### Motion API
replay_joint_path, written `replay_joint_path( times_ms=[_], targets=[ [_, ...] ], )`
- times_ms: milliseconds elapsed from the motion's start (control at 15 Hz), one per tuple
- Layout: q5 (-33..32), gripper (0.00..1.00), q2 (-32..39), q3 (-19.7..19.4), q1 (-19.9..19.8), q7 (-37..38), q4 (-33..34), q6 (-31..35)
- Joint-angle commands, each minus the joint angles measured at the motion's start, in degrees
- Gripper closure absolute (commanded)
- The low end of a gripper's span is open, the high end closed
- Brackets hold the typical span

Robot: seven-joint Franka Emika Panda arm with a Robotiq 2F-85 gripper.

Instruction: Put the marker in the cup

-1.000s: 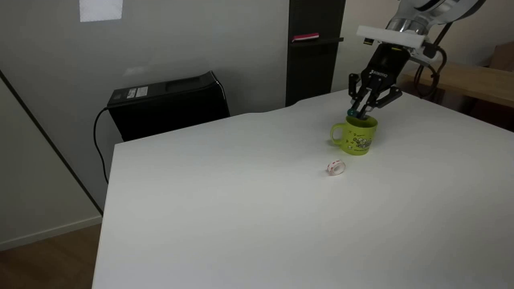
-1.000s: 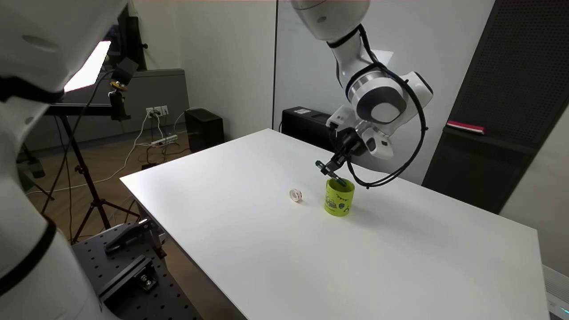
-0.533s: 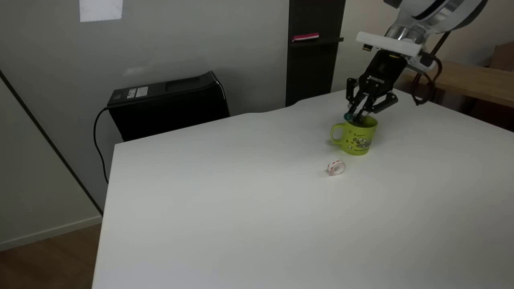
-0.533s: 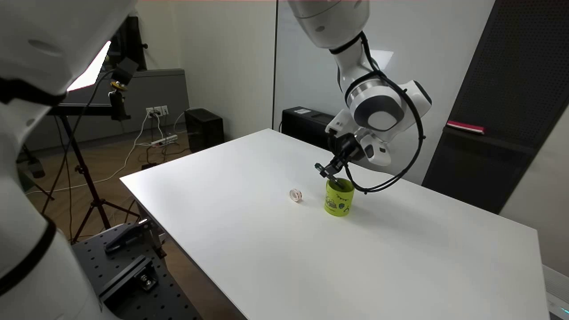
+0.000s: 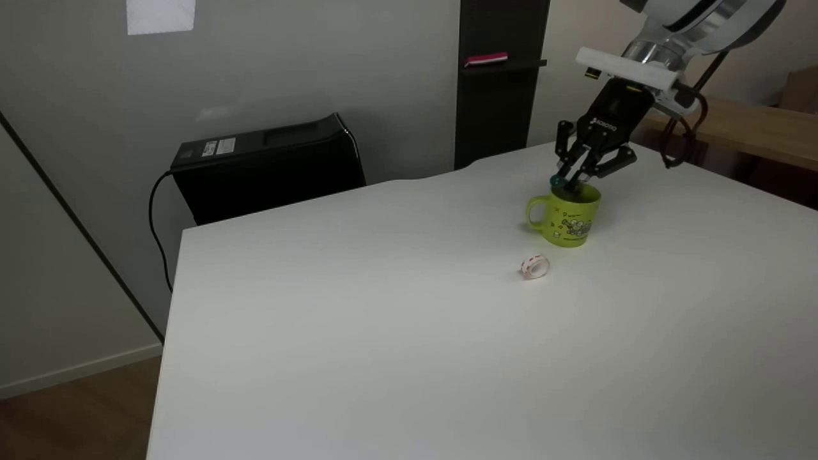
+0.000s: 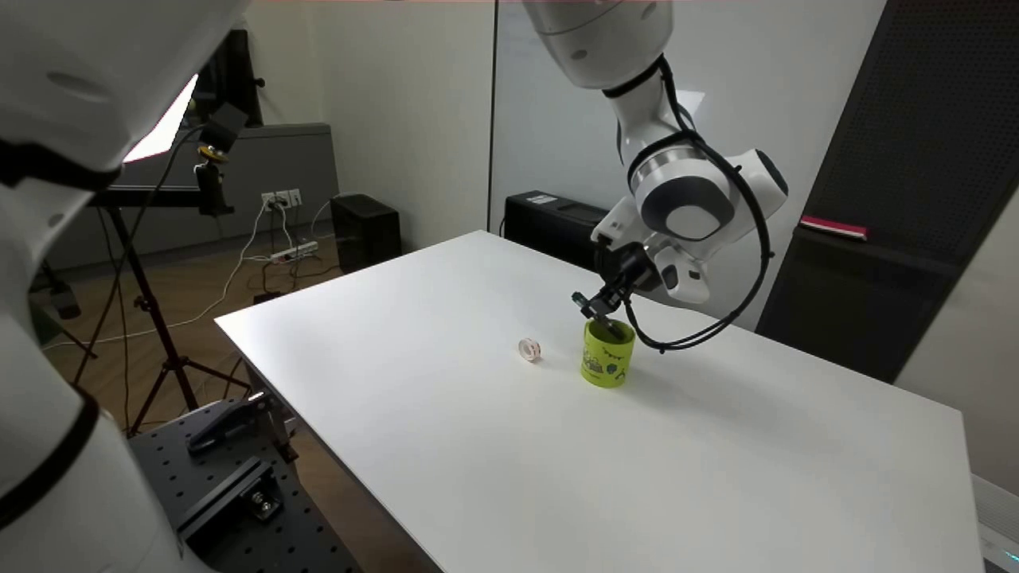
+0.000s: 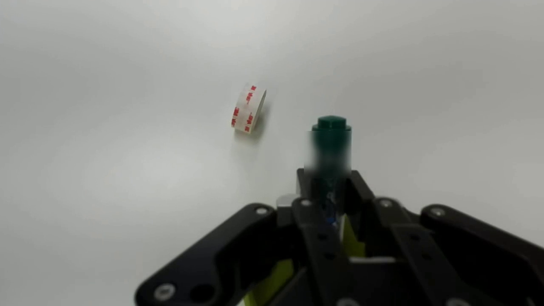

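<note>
While the gripper (image 5: 570,179), lettered ROBOTIQ, holds the marker (image 7: 331,146) between nearly closed jaws, the marker slants into the mouth of the printed cup (image 5: 571,220). A red-printed tape roll (image 7: 247,108) rests on the white table (image 5: 383,319); beyond, a black case (image 5: 275,176) bears illegible pale labels (image 5: 225,146).

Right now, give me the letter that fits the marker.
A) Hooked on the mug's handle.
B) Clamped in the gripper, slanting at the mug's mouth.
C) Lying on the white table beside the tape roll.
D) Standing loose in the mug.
B: in the wrist view the gripper is shut on the marker, green end poking out, and an exterior view shows it slanting at the mouth of the mug.
</note>
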Motion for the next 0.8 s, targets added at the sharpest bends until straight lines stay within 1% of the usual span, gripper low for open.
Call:
replay_joint_path(
  times_ms=[0, 400, 733],
  targets=[
    [3.27, 0.94, 0.04, 0.28, -1.18, -1.58, 0.12, -0.32],
    [8.96, 0.94, 0.63, 0.1, -2.37, -3.59, -0.56, -0.42],
    [11.98, 0.94, 0.73, -0.43, -2.19, -5.19, -1.45, -0.31]
  ],
)
